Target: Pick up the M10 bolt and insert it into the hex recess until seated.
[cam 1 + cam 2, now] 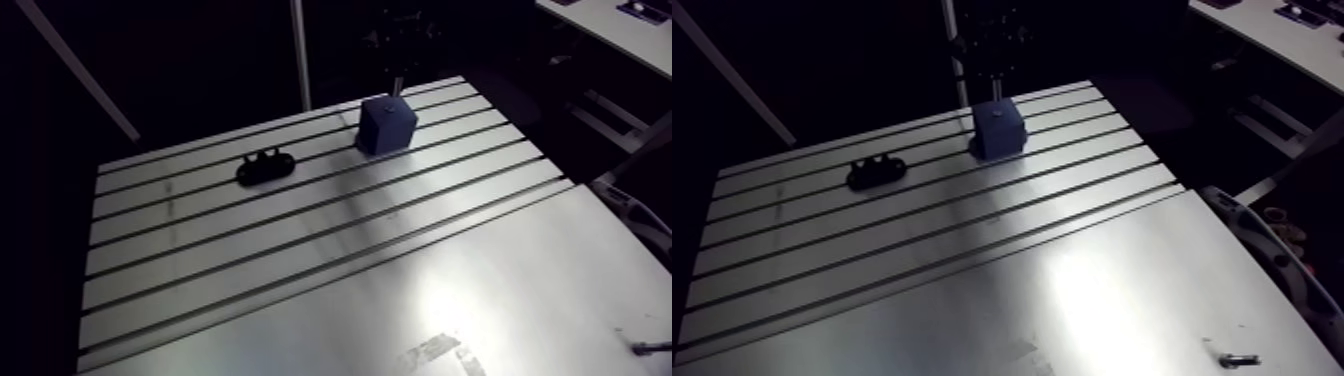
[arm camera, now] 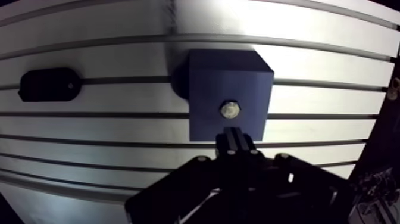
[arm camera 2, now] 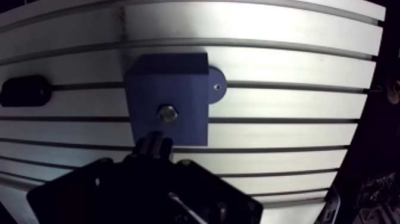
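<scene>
A blue block (image 2: 229,95) stands on the slotted table (image 1: 300,250) near its far edge. The bolt (image 2: 230,109) sits in the recess in the block's top face, and only its silvery hex head shows. In the wrist view my gripper (image 2: 233,132) hovers above the block, just short of the bolt head. Its two fingers are pressed together with nothing between them. In the arm view the gripper (image 1: 400,45) is a dark shape hanging over the block (image 1: 386,123).
A black bracket (image 1: 265,166) lies on the slots to the left of the block. A small metal piece (image 1: 1238,360) rests near the table's front right corner. A thin upright post (image 1: 298,55) stands behind the far edge.
</scene>
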You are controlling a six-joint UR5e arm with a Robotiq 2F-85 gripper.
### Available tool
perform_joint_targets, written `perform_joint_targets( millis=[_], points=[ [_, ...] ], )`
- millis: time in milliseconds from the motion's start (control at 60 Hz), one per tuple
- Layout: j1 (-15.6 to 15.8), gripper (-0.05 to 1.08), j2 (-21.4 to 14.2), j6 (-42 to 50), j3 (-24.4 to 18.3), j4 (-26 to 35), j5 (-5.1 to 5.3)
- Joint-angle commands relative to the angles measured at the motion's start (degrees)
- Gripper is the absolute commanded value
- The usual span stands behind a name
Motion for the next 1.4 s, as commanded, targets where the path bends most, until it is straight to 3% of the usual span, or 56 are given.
perform_joint_targets(
  millis=[17,1400],
  points=[
    [0.03,1.05,0.2,-2.57,0.08,-1.58,0.09],
    [-0.14,1.04,1.78,-2.76,1.75,-4.06,0.09]
  ],
)
